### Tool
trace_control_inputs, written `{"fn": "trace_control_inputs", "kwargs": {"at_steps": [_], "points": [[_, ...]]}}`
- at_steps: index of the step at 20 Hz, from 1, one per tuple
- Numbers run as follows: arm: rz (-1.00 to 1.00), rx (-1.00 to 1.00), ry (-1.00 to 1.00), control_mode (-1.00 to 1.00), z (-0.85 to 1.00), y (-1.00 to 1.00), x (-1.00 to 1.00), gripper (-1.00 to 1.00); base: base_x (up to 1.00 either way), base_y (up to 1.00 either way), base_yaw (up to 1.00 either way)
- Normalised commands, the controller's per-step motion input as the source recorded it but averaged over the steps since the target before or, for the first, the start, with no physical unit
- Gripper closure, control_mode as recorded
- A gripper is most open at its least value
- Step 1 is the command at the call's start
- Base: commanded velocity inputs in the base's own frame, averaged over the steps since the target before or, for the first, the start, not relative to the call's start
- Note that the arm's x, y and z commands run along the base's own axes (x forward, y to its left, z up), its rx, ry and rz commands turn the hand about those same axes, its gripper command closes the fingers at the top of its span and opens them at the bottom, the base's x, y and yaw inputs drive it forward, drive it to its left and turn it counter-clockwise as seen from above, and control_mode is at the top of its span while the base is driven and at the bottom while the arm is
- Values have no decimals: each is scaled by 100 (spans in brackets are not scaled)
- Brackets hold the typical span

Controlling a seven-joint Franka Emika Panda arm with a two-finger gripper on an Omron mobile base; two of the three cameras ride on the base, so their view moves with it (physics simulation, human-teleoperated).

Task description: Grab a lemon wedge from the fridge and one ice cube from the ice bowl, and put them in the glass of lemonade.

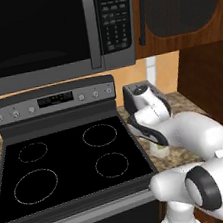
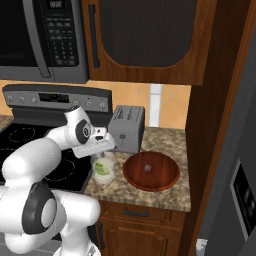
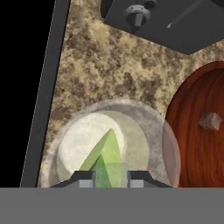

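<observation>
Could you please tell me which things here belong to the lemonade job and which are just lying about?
Job:
wedge, in the glass
glass
bowl
ice cube, held in the end effector

Lying about:
toaster
stove
microwave

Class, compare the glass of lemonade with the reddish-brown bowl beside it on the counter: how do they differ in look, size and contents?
The glass of lemonade is clear and narrow; the ice bowl is opaque, glossy reddish-brown and much wider. The glass is taller for its width; the bowl is shallow. The glass holds pale liquid, with the green lemon wedge in it and an ice cube between the hand's fingertips directly above it; the bowl holds one small ice cube. Both are round, upright and stand on the speckled counter.
</observation>
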Motion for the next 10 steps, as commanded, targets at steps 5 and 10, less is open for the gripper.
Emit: {"fn": "trace_control_inputs", "kwargs": {"at_steps": [5, 10], "points": [[-2, -1, 0, -100, -5, -3, 0, -100, 0, 0, 0], [-1, 0, 0, -100, -9, -8, 3, -100, 0, 0, 0]]}}
